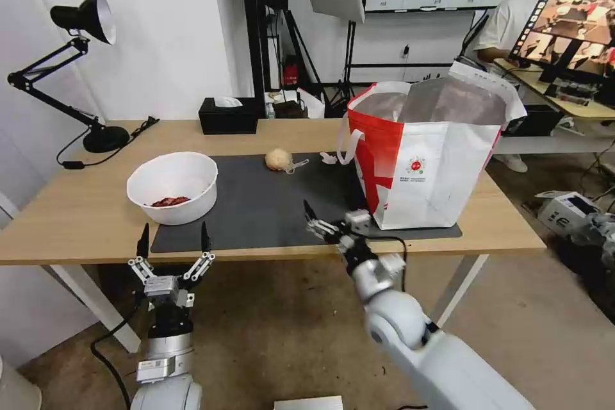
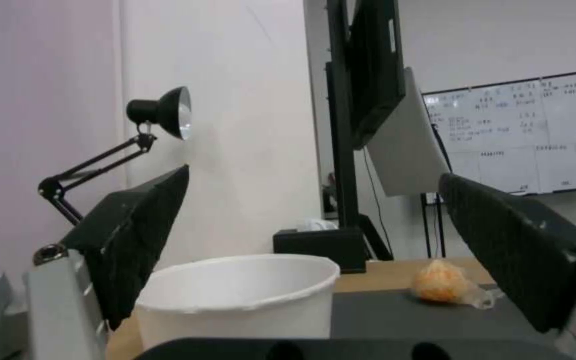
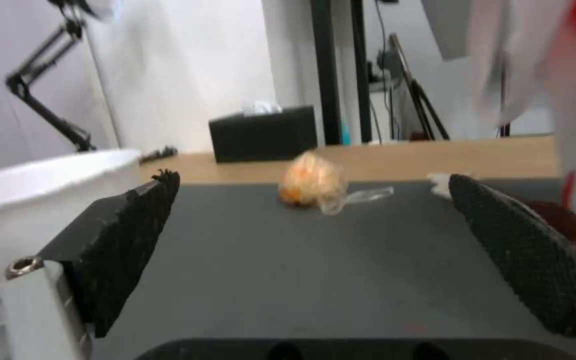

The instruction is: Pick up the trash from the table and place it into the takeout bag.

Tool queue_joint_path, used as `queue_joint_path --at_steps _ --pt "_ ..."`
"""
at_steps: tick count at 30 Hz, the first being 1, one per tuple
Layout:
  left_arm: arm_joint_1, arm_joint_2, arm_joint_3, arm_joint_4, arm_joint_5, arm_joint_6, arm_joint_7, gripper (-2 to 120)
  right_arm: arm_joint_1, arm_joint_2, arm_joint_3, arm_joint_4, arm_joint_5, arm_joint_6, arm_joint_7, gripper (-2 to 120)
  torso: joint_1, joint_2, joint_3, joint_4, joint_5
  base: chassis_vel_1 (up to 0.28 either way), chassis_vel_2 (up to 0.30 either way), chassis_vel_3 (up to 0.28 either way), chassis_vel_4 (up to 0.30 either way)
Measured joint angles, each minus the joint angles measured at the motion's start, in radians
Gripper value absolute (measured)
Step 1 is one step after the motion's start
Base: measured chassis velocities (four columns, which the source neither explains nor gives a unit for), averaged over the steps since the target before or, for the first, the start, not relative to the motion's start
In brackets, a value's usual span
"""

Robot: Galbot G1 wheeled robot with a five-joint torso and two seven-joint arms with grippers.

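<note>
Bowl [image 1: 172,187] beyond spread left fingers [image 1: 142,241]

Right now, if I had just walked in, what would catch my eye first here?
Probably the big white-and-red takeout bag, standing open on the right end of the table. Then the white bowl with reddish scraps on the left, and the open left gripper and right gripper at the near edge.

Your head camera looks forward and down over the whole bench [image 1: 269,134] from above. Both wrist cameras sit low at its near edge, facing the far wall — sharing the white bowl [image 2: 235,295], tan lump [image 3: 311,180] and tissue box [image 2: 320,246].
</note>
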Motion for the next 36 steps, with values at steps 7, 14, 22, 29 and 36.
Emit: queue_joint_path --at_steps 7,14,22,29,36 --pt "-0.002 -0.01 0.012 0.007 0.001 -0.006 0.0 100 0.141 0.064 -0.101 -0.125 -0.001 -0.06 0.149 100 0.0 0.0 0.0 -0.0001 0.0 0.0 0.0 0.0 0.0" --pt "-0.01 -0.018 0.019 0.011 0.001 -0.01 0.0 100 0.283 0.113 -0.158 -0.236 0.027 -0.094 0.214 100 0.0 0.0 0.0 -0.0001 -0.0001 0.0 0.0 0.0 0.0" --pt "-0.022 -0.022 0.026 0.02 -0.004 -0.018 -0.002 100 0.403 0.202 -0.208 -0.393 0.059 -0.117 0.304 100 0.0 0.0 0.0 0.0 0.0 0.0 0.0 0.0 0.0" --pt "-0.028 -0.022 0.03 0.038 -0.006 -0.03 -0.003 100 0.472 0.256 -0.23 -0.497 0.118 -0.123 0.388 100 0.0 0.0 0.0 0.0 0.0 0.0 0.0 0.0 0.0" --pt "-0.037 -0.022 0.04 0.045 -0.007 -0.031 -0.003 100 0.526 0.287 -0.213 -0.591 0.183 -0.123 0.414 100 0.0 0.0 0.0 -0.0001 0.0 0.0 0.0 0.0 0.0"
